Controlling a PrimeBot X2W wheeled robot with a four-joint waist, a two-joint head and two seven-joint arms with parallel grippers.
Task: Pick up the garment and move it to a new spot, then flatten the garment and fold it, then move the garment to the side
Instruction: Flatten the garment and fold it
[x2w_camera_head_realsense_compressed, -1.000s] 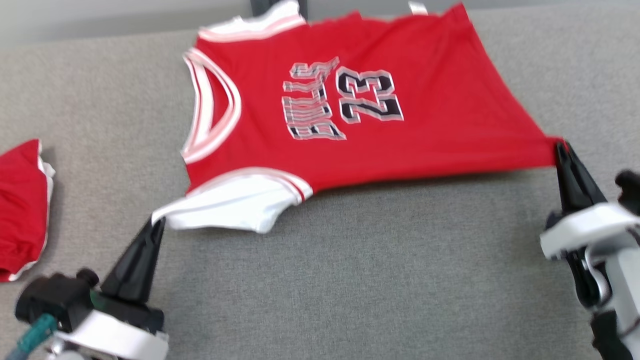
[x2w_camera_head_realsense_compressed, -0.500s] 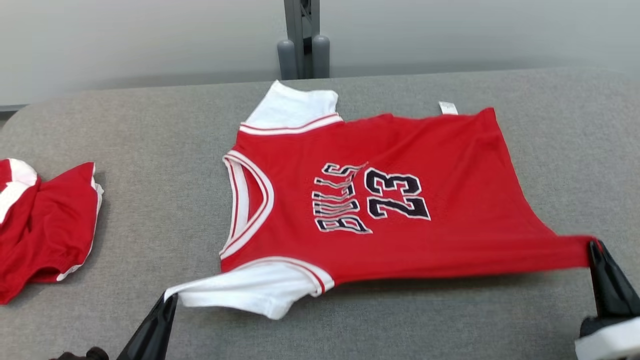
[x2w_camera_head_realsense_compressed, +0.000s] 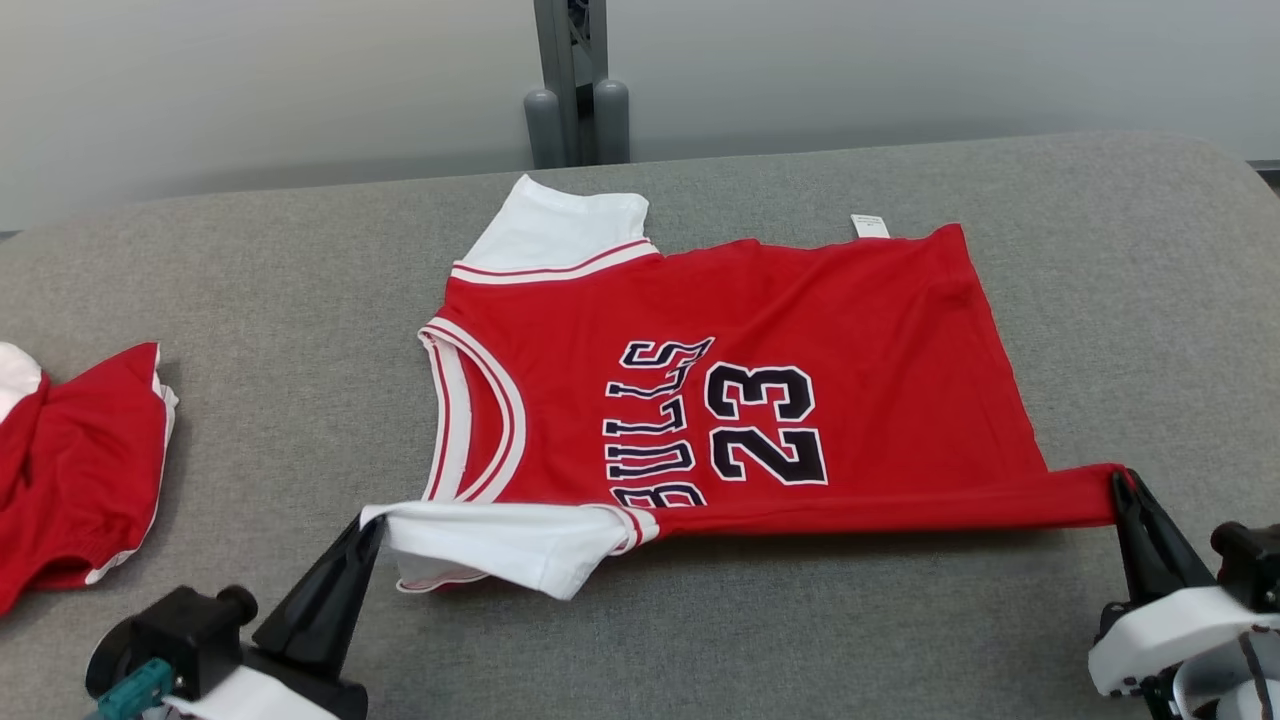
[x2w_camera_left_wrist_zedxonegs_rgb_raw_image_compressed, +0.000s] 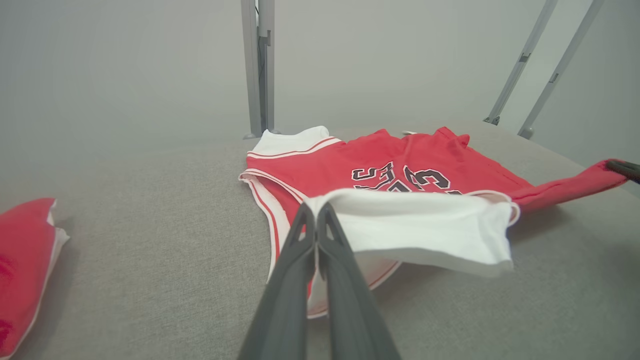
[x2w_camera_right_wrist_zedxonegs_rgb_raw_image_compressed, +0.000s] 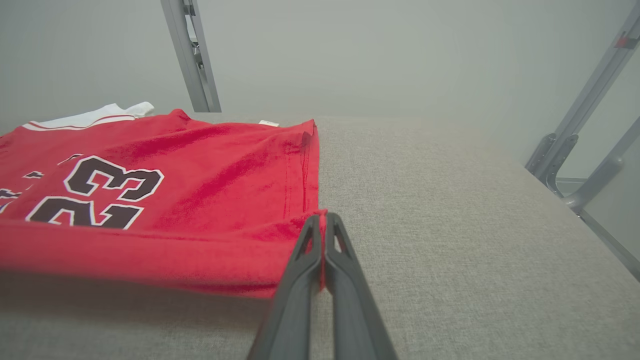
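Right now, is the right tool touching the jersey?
Touching. The right wrist view shows the right tool pinched shut on the jersey at its hem corner.

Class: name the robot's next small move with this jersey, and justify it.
Probably carry both grippers forward, laying the lifted near edge over the far half of the jersey. The left gripper pinches the white sleeve, the right gripper the red hem corner; the far half lies flat.

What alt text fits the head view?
A red jersey lies on a grey table, near edge pinched by the left gripper at a white sleeve and the right gripper at the hem. Another red garment lies left.
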